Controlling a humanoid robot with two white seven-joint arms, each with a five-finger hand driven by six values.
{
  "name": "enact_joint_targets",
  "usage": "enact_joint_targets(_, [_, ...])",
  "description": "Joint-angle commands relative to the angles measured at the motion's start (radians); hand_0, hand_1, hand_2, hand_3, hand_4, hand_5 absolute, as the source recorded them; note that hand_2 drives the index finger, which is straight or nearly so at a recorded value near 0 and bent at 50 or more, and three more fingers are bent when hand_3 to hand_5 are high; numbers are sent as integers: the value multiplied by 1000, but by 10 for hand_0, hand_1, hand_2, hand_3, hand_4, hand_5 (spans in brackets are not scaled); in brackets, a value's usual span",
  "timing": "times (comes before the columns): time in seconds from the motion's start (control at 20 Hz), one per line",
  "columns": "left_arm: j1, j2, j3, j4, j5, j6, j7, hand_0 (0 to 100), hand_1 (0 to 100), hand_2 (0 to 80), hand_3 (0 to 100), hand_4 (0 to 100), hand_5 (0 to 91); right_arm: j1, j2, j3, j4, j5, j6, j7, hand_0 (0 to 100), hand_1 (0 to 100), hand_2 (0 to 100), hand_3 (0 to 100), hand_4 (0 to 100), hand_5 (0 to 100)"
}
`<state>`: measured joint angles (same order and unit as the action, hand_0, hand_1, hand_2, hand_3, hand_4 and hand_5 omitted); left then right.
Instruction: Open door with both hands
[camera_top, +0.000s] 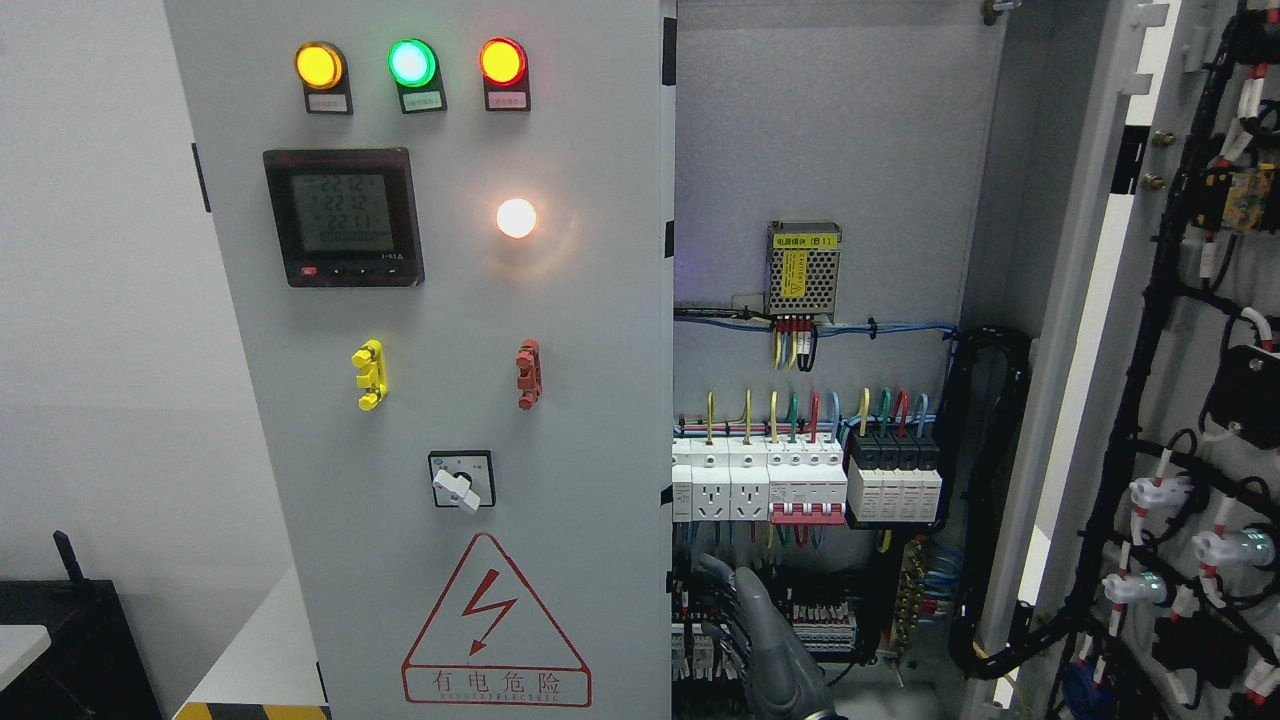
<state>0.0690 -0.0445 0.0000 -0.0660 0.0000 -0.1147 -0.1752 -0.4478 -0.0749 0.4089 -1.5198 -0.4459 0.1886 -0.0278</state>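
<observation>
The grey cabinet's left door (580, 330) stands closed and carries four lit lamps, a meter (343, 217) and a rotary switch (461, 480). The right door (1110, 330) is swung wide open to the right, showing the black wiring on its inner side. A grey gloved hand, my right hand (735, 590), comes up from the bottom edge just right of the left door's free edge, in front of the open compartment. Its fingers (748, 585) point upward, loosely extended, and hold nothing. The left arm is out of sight.
Inside the open compartment sit a power supply (803, 270), a row of breakers and sockets (800, 485) and coloured wires. A black cable bundle (990, 480) runs down its right side. A black box (70, 640) and a white surface stand at the lower left.
</observation>
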Motion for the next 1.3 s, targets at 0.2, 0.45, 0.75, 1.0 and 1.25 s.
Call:
enact_joint_targets(0.2, [0, 0, 12, 0, -11, 0, 0, 0, 0, 0, 0, 31, 0, -28, -8, 36, 15, -5, 0, 0, 106, 0, 0, 0, 0, 0])
enact_joint_targets(0.45, [0, 0, 14, 0, -11, 0, -1, 0, 0, 0, 0, 30, 0, -51, 0, 45, 29, -7, 3, 20, 107, 0, 0, 0, 0, 0])
enact_joint_targets(0.75, [0, 0, 14, 2, -11, 0, -4, 0, 0, 0, 0, 30, 0, -57, -6, 47, 43, -7, 5, 31, 107, 0, 0, 0, 0, 0])
enact_joint_targets(1.0, [0, 0, 14, 3, -9, 0, -4, 0, 0, 0, 0, 31, 0, -51, -8, 42, 40, -7, 5, 31, 107, 0, 0, 0, 0, 0])
enact_joint_targets(1.25, [0, 0, 14, 3, -9, 0, -4, 0, 0, 0, 0, 31, 0, -52, -5, 38, 52, -7, 5, 31, 106, 0, 0, 0, 0, 0])
